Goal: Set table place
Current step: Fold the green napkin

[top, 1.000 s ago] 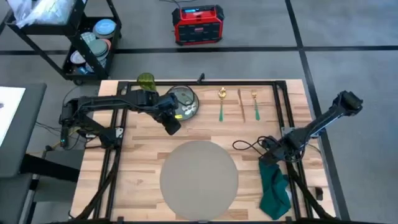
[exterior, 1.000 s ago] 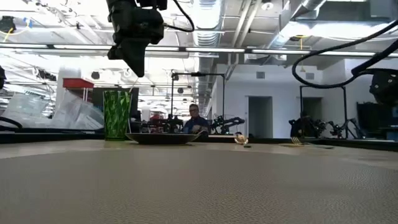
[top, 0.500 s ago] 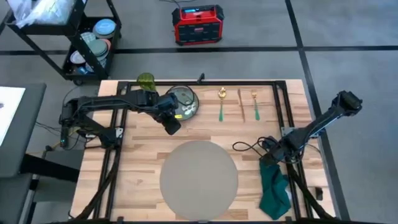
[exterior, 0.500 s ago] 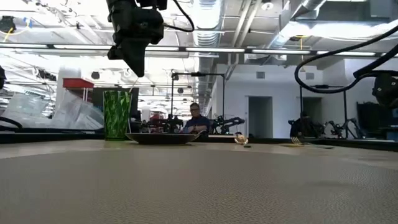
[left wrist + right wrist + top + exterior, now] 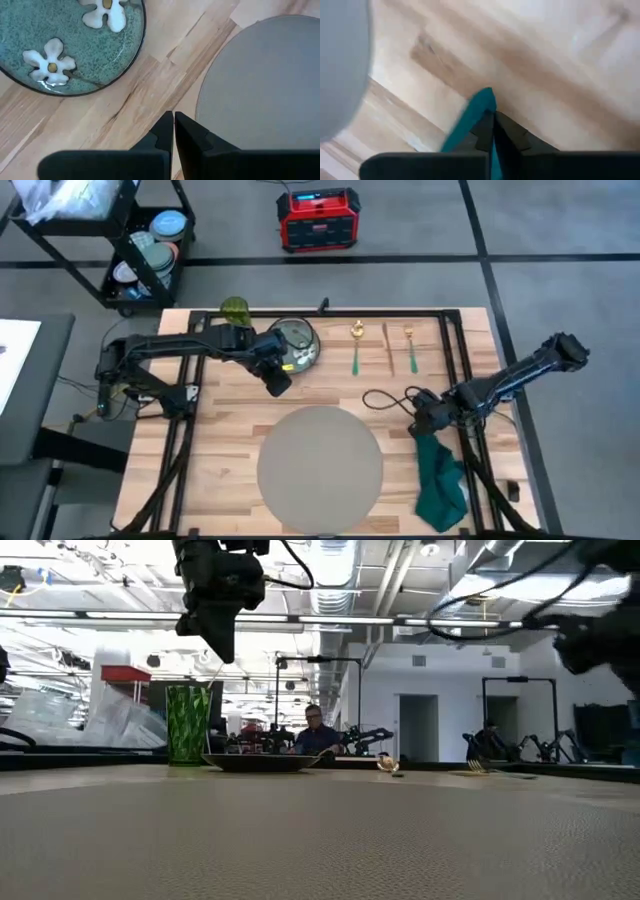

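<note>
Butcher-block table [image 5: 225, 445] fills the middle of the high view. Round grey-beige placemat [image 5: 320, 468] lies flat at lower centre, bare, nothing on it yet. Teal napkin [image 5: 440, 482] trails down the lower right, just right of the placemat, upper end lifted. Green floral plate [image 5: 296, 343] sits in the upper middle, green tumbler [image 5: 235, 309] just left of it at the far edge, and cutlery with green and wooden handles [image 5: 384, 347] lined up right of the plate. My read: placemat down, every other piece still waiting along the far edge, so the setting is barely begun; napkin looks to be the piece in hand. Right gripper [image 5: 424, 416] sits low, right of centre, just off the placemat's upper right edge; right wrist view shows its fingers [image 5: 485, 131] pressed together on the napkin's teal corner, bare wood beneath, grey placemat edge at the frame's left. Left gripper [image 5: 275, 377] hangs above the table between plate and placemat, touching neither; left wrist view shows its fingers [image 5: 164, 131] pressed together, pinching nothing, plate at upper left, placemat at right. A person sits far off in the room behind, centre of the low view.
</note>
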Available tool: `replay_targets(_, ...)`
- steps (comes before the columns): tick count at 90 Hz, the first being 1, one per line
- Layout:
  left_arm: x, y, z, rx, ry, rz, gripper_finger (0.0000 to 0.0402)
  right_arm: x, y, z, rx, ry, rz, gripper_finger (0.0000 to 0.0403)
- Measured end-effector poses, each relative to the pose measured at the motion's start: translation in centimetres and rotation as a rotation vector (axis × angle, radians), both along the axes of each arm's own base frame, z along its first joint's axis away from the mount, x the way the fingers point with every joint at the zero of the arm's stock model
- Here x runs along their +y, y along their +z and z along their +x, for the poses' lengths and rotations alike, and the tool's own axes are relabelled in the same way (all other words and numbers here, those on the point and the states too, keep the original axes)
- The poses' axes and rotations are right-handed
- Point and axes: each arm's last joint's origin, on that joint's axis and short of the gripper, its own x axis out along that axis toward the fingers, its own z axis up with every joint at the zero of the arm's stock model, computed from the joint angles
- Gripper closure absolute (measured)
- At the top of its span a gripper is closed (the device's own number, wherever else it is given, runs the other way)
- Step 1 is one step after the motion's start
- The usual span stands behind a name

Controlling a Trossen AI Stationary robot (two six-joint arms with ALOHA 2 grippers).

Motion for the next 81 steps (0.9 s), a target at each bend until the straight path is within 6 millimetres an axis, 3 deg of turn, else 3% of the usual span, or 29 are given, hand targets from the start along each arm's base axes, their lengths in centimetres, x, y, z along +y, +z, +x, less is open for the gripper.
replay_targets(23,0.0,0.0,0.1,-0.007,-0.010,0.007,0.0402,-2.5,5.7,4.5,-0.157,0.128,-0.152,0.0403)
replay_targets(43,0.0,0.0,0.1,-0.007,-0.009,0.006,0.0402,-4.0,14.6,8.3,-0.371,0.210,-0.361,0.0403)
replay_targets(66,0.0,0.1,0.2,-0.016,-0.030,0.017,0.0402,-2.3,23.6,9.9,-0.589,0.331,-0.453,0.0403)
replay_targets(81,0.1,0.2,0.4,-0.044,-0.031,0.024,0.0402,-0.8,26.1,9.6,-0.591,0.453,-0.471,0.0403)
